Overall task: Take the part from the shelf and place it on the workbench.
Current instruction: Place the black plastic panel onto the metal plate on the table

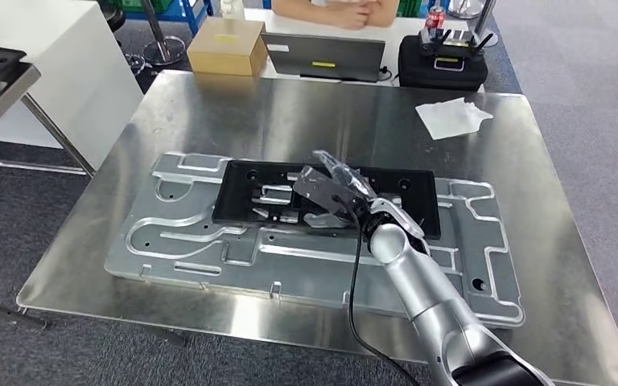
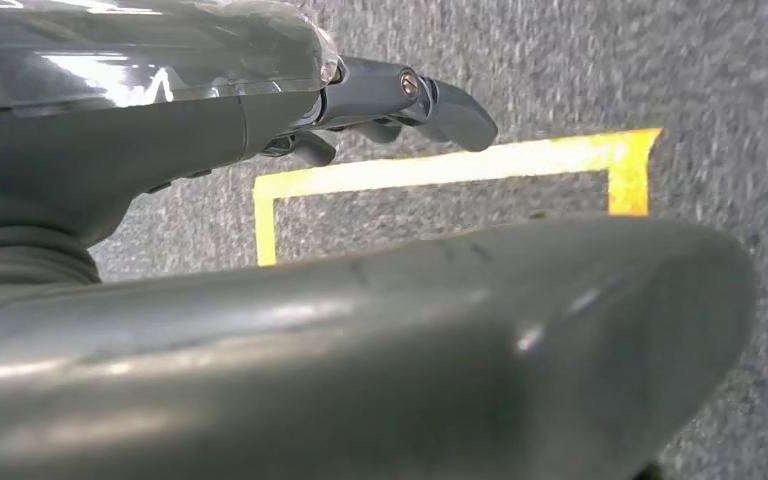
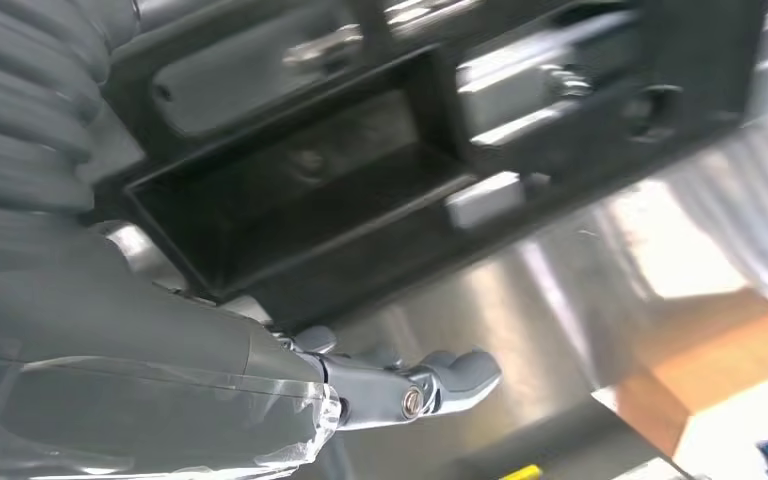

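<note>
One part: a black rectangular frame (image 1: 330,197) with cut-outs, lying flat on the plate, toward the plate's far edge.
Part, close view: the right wrist view shows a deep rectangular recess (image 3: 300,190) in the black frame, with bright metal showing through the openings beside it.
Plate: a large grey cast metal plate (image 1: 185,241) with raised ribs and slots, lying flat on the workbench and carrying the part.
Right hand: the right hand (image 1: 334,189) is over the middle of the part, its fingers (image 3: 450,375) extended and apart; whether it is touching the part I cannot tell, but nothing is gripped. Clear film covers the back of the hand.
Right arm: silver, reaching from the near side of the plate across it, with a black cable running alongside.
Left hand: the left hand (image 2: 390,100) hangs above grey carpet, away from the plate, fingers (image 2: 450,110) extended and nothing in them.
Floor mark: a yellow tape outline (image 2: 440,170) on the carpet beneath the left hand.
Workbench: a shiny steel top (image 1: 306,112) under the plate.
White cloth: a crumpled sheet (image 1: 453,117) beyond the plate's far right corner.
Beyond the plate: a cardboard box (image 1: 228,46), a grey laptop (image 1: 323,56) and a black case (image 1: 442,60) with a red can (image 1: 434,16) behind it.
Person: clasped hands (image 1: 350,12) behind the laptop.
</note>
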